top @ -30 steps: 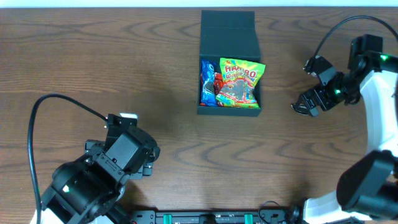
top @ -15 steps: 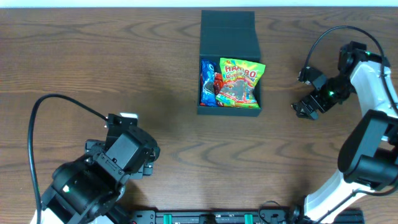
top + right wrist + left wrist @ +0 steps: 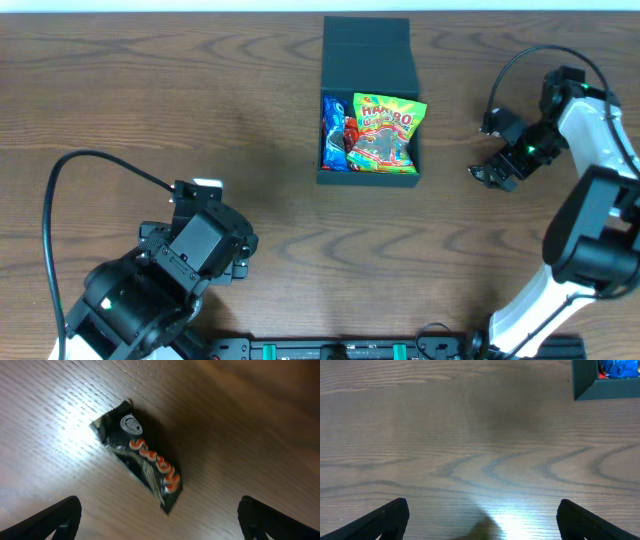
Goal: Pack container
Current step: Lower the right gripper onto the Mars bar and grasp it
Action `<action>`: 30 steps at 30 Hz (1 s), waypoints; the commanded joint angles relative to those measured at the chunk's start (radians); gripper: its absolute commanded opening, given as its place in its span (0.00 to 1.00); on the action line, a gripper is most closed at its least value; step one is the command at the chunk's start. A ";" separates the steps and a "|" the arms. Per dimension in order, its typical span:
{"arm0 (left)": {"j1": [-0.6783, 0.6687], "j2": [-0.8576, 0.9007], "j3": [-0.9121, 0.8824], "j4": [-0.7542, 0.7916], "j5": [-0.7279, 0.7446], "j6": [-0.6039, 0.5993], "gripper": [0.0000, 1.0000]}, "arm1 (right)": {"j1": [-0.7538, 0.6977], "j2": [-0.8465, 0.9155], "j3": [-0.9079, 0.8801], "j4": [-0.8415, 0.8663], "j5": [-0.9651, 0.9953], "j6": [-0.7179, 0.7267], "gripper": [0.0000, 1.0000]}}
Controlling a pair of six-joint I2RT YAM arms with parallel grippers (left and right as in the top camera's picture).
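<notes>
Right gripper (image 3: 488, 174), slight shift above packet (image 3: 142, 467).

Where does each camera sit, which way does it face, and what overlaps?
Overhead: above the table, looking straight down on the container; both arms show.
Left wrist: high, facing across bare wood toward the container's corner; left gripper open along the bottom.
Right wrist: looking down at a black snack packet; right gripper open along the bottom.
Shared: overhead and left wrist both show container and blue packet.
</notes>
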 commanded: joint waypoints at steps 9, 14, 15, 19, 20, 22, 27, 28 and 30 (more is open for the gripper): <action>0.002 0.001 0.004 0.000 -0.038 0.003 0.95 | 0.016 0.071 0.002 0.031 0.013 -0.018 0.99; 0.002 0.001 0.004 0.000 -0.064 0.003 0.95 | 0.031 0.071 0.002 0.033 0.016 -0.013 0.99; 0.002 0.001 0.004 0.003 -0.066 0.003 0.95 | 0.035 0.072 0.002 0.034 0.022 -0.006 0.99; 0.002 0.001 0.004 0.008 -0.067 0.003 0.95 | 0.052 0.076 0.002 0.034 0.047 0.004 0.99; 0.002 0.001 0.004 0.008 -0.067 0.003 0.95 | 0.055 0.076 0.002 0.035 0.047 0.004 0.99; 0.002 0.001 0.004 0.008 -0.067 0.003 0.95 | 0.061 0.076 0.002 0.037 0.050 0.004 0.98; 0.002 0.001 0.004 0.008 -0.071 0.003 0.95 | 0.066 0.077 0.002 0.037 0.061 0.004 0.88; 0.002 0.001 0.004 0.008 -0.072 0.003 0.95 | 0.066 0.077 0.002 0.037 0.061 0.004 0.82; 0.002 0.001 0.004 0.008 -0.079 0.003 0.95 | 0.066 0.077 0.002 0.037 0.060 0.005 0.79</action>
